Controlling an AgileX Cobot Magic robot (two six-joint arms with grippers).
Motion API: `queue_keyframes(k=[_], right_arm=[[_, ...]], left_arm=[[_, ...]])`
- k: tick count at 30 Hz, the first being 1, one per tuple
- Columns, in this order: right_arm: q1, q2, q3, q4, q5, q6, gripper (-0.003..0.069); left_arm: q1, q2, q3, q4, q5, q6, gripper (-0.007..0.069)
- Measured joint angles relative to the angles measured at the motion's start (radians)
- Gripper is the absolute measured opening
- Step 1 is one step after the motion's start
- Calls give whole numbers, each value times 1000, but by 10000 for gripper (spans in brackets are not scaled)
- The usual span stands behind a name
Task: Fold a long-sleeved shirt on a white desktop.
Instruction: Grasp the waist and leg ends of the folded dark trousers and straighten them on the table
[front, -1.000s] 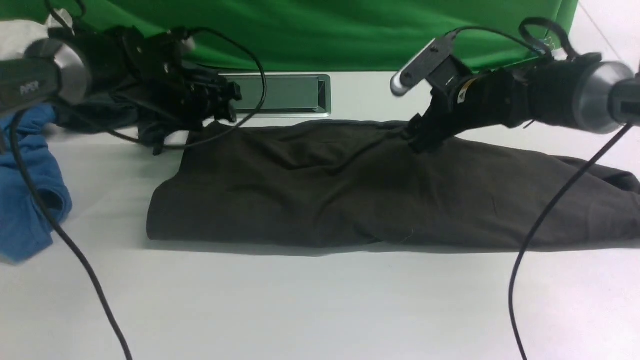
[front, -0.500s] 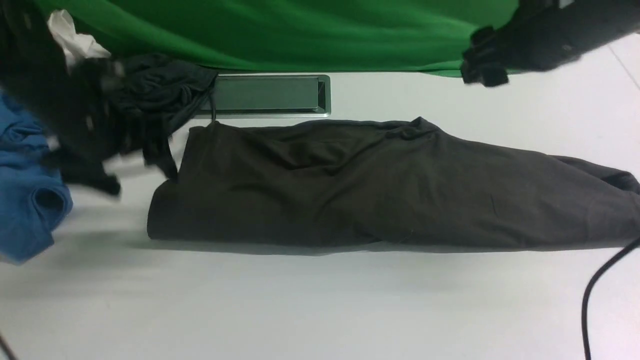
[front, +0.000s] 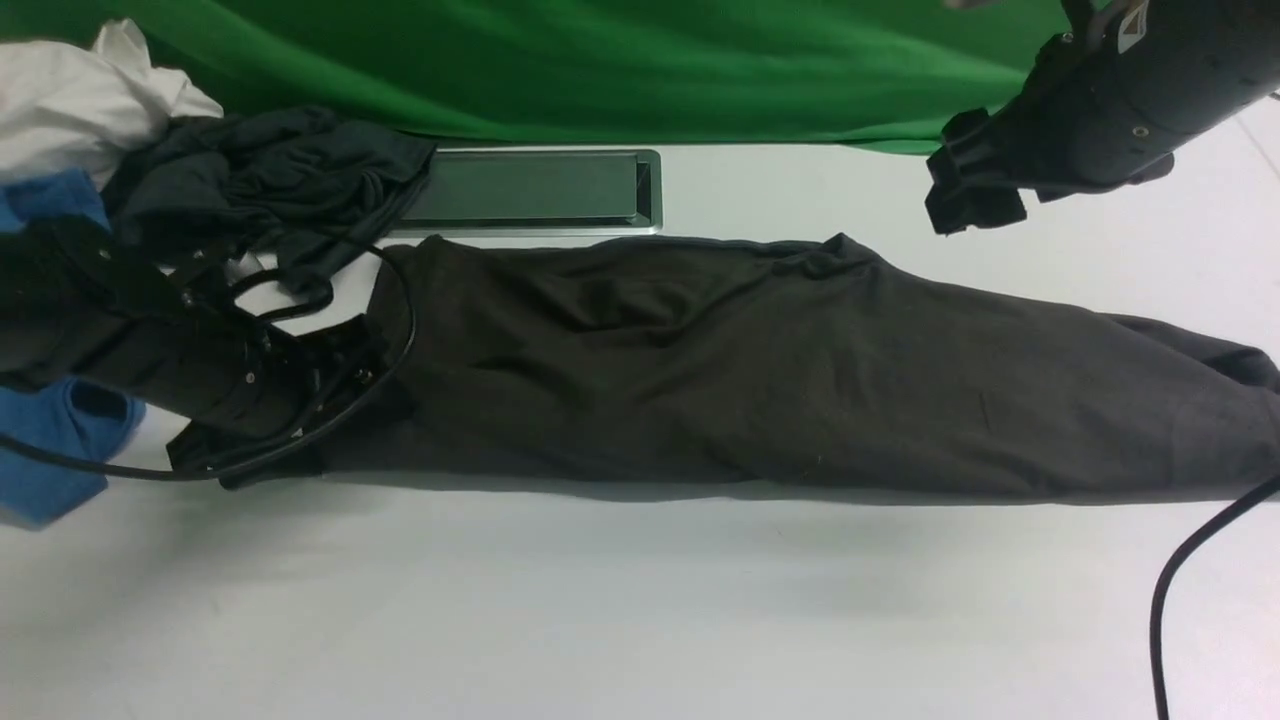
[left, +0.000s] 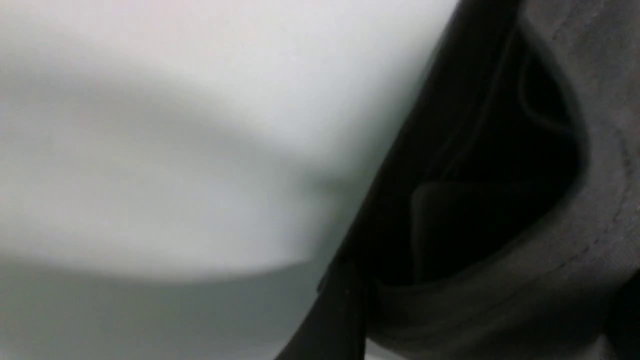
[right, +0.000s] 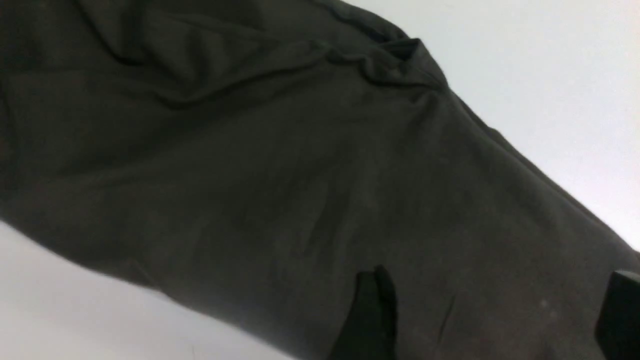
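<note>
The long-sleeved shirt lies as a long blackish-olive band across the white desktop, its right end running out of the front view. My left gripper sits low at the shirt's left end, against the cloth. The left wrist view shows only a dark hem close up and one finger, but the gripper is open. My right gripper hangs above the table beyond the shirt's far edge, at the right. In the right wrist view it is open over the shirt, with nothing between its fingers.
A grey cable hatch lies behind the shirt. A dark teal-grey garment, a blue shirt and a white cloth are piled at the far left. A green backdrop closes the back. A black cable hangs at right.
My right gripper let go of the shirt's far edge and rose up and to the right. My left arm swung from the far left corner down to the shirt's left end.
</note>
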Motion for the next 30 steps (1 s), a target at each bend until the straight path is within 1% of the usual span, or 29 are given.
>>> queue_keyframes(k=[3, 4, 5, 6, 8, 9, 10, 11, 13, 14, 15, 16, 17, 18, 19, 20, 21, 22, 23, 26, 30], right_arm=[[1, 0, 0, 15, 3, -7, 542], [1, -1, 0, 15, 9, -9, 538], [1, -1, 0, 15, 11, -9, 536], [1, -3, 0, 17, 20, -9, 525], [1, -12, 7, 18, 21, -10, 509], [1, -13, 9, 18, 21, -10, 504], [1, -39, 37, 23, 16, -10, 477], [1, -58, 58, 26, 10, -10, 458], [1, -96, 103, 29, -13, -10, 409], [1, -107, 116, 30, -17, -10, 402], [1, -130, 144, 30, -31, -10, 372], [1, -190, 214, 34, -65, -10, 271], [1, -221, 255, 42, -79, -10, 221], [1, -262, 295, 42, -99, -10, 153], [1, -288, 310, 42, -106, -9, 129], [1, -332, 349, 42, -124, -6, 83], [1, -350, 370, 42, -136, -6, 64], [1, -422, 416, 42, -157, -6, 38], [1, -466, 443, 42, -173, -3, 27], [1, -580, 495, 42, -195, 9, 18], [1, -674, 504, 42, -201, 13, 19]], left_arm=[[0, 15, -3, -9, -12, 23, 660], [0, 19, -5, -2, -14, 27, 608], [0, 20, -5, 2, -16, 29, 591], [0, 22, -6, 22, -16, 30, 505], [5, 26, -6, 45, -16, 32, 377], [7, 26, -6, 45, -15, 32, 361], [20, 31, -6, 52, -6, 34, 208], [31, 33, -6, 50, 3, 39, 122], [43, 34, -6, 36, 19, 55, 69], [44, 34, -6, 35, 22, 55, 66], [52, 34, -6, 30, 33, 60, 59], [66, 34, -6, 25, 58, 69, 59], [74, 33, -6, 24, 68, 75, 59], [81, 29, -6, 26, 78, 81, 59], [82, 27, -6, 28, 82, 83, 59], [87, 22, -4, 34, 88, 88, 59], [90, 18, -2, 38, 92, 90, 59], [95, 4, 2, 51, 102, 93, 59], [99, -9, 6, 61, 109, 97, 59], [103, -70, 10, 75, 115, 102, 59], [103, -170, 8, 75, 119, 107, 59]])
